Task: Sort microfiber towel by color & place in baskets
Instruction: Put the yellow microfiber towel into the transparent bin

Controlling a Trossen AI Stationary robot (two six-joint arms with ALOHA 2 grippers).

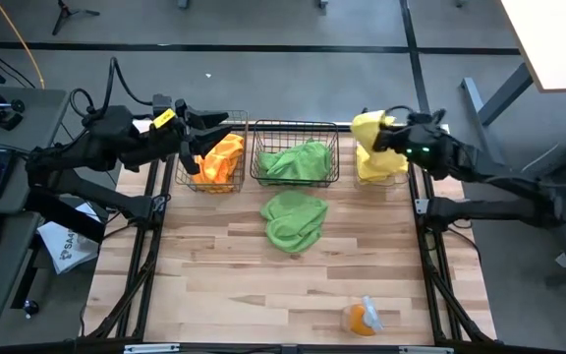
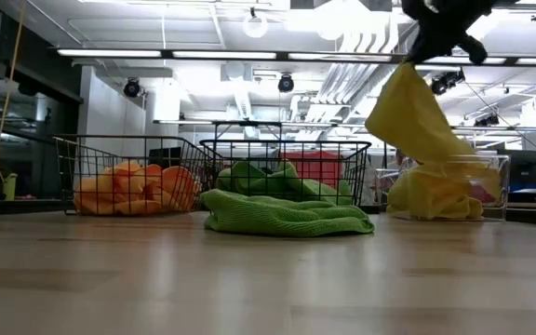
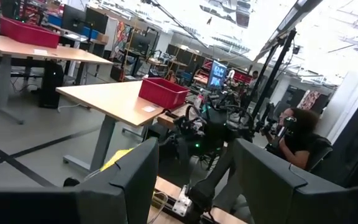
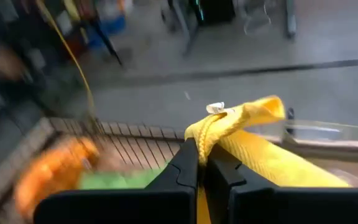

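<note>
My right gripper (image 1: 393, 135) is shut on a yellow towel (image 2: 417, 116) above the clear bin (image 2: 493, 186) at the table's far right; more yellow cloth (image 2: 435, 195) lies in that bin. The narrow wire basket (image 1: 193, 175) at far left holds orange towels (image 1: 221, 160). The wider wire basket (image 1: 297, 128) in the middle holds a green towel (image 1: 298, 160). Another green towel (image 1: 295, 220) lies bunched on the table in front of it. My left gripper (image 1: 219, 120) hovers open above the orange basket. My right gripper pinches a bunched fold of the yellow towel near its top edge (image 4: 213, 127) between its two fingers (image 4: 185, 165). The towel hangs below the gripper, and its lower end (image 2: 440, 167) reaches into the clear bin.
A small orange object in clear wrap (image 1: 361, 315) lies near the table's near right edge. Bare wood (image 1: 195, 285) spreads over the near half of the table. A person sits at a desk in the room beyond, seen in the left wrist view.
</note>
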